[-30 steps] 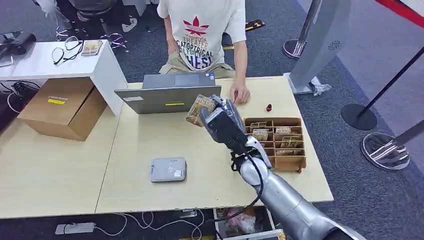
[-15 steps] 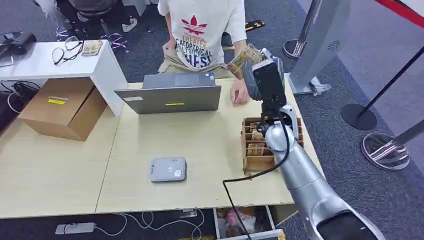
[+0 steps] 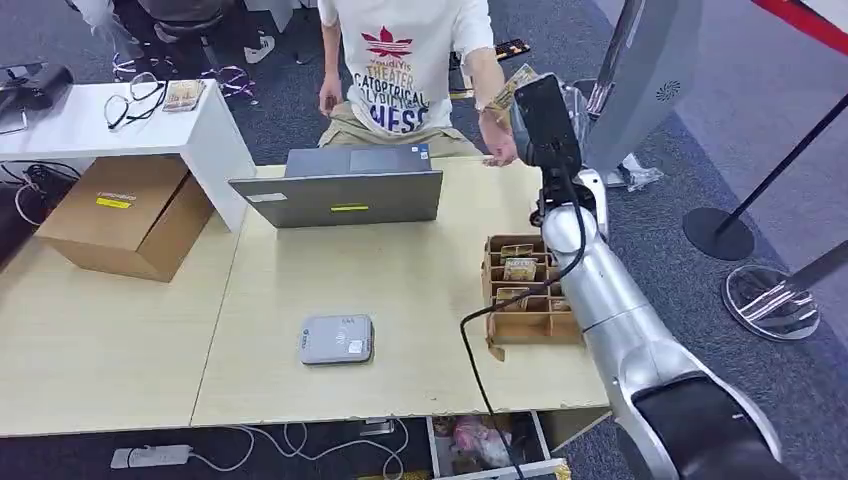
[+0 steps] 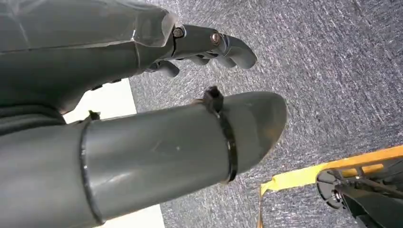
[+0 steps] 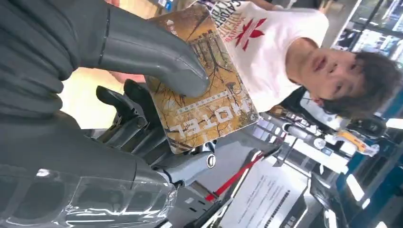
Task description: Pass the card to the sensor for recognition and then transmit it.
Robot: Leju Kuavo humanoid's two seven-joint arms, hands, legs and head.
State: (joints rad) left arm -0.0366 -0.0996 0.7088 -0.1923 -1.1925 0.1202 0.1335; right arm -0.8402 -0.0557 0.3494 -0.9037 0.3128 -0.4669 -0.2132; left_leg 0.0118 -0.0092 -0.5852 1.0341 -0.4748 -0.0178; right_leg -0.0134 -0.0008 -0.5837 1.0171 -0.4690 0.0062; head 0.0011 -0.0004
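Note:
My right hand [image 3: 543,122] is raised high over the table's far right edge and holds a brown hotel card [image 3: 512,83] between thumb and fingers. The right wrist view shows the card [image 5: 205,91] up close, with my thumb [image 5: 157,57] pressed on its printed face. A person in a white T-shirt [image 3: 405,60] sits behind the table, and their hand [image 3: 497,140] hangs just beside my right hand. The grey card sensor [image 3: 336,339] lies flat on the table's near middle. My left hand [image 4: 199,45] hangs over the carpet, fingers curled, nothing in it.
A wooden card rack [image 3: 535,290] with several cards stands on the table [image 3: 400,270] under my right forearm. A grey laptop [image 3: 340,190] sits at the far edge. At the left are a cardboard box [image 3: 125,212] and a white shelf [image 3: 90,120]. Stanchion bases [image 3: 770,300] stand to the right.
My right arm swung the card from the table's middle up and to the far right, toward the person. The person's hand lifted off the table.

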